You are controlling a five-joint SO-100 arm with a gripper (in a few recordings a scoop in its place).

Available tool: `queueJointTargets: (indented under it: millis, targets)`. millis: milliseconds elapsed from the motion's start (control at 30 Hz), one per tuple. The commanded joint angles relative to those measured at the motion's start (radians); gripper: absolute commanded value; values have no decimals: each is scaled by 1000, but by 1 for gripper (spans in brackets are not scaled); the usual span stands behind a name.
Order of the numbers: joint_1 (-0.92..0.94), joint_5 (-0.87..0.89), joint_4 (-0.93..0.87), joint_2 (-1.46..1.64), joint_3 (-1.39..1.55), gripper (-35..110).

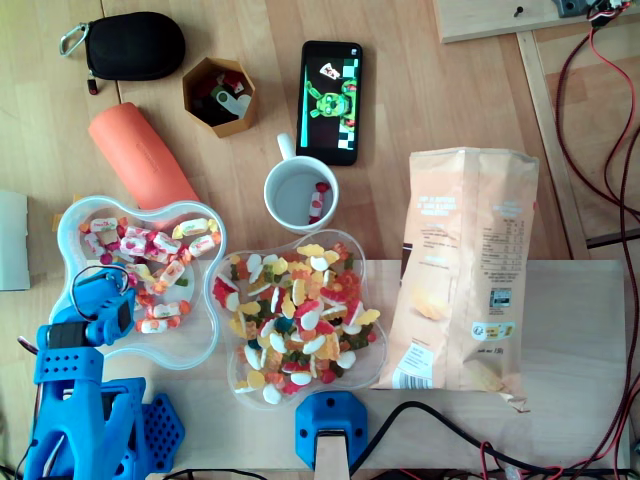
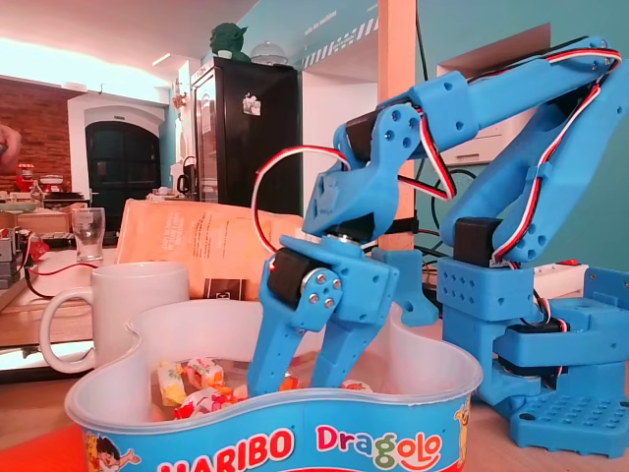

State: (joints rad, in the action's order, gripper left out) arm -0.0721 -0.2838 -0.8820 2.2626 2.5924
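My blue gripper [image 1: 122, 292] [image 2: 305, 382] points down into a clear lobed Haribo bowl [image 1: 66, 226] [image 2: 275, 418] at the left of the overhead view. Its two fingers [image 2: 270, 359] stand apart, open, with nothing seen between them. The tips are low inside the bowl, just above the wrapped candies [image 1: 150, 248] [image 2: 197, 379]; the rim hides whether they touch. Right of it sits a second clear bowl [image 1: 233, 378] heaped with coloured gummies [image 1: 300, 320]. A white mug [image 1: 300, 192] [image 2: 118, 295] with one sweet inside stands behind the bowls.
A tan snack bag [image 1: 465, 250] [image 2: 197, 241] lies at the right. A lit phone [image 1: 331, 100], a hexagonal wooden box [image 1: 219, 96], an orange cylinder [image 1: 140, 155] and a black pouch [image 1: 130, 45] sit further back. Red and black cables [image 1: 600, 150] run along the right side.
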Motion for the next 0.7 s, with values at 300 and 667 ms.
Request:
queueJointTargets:
  millis: [300,667]
  targets:
    - [-25,-17,12,15,-2,16]
    - [-28,-20,2,15,0,15]
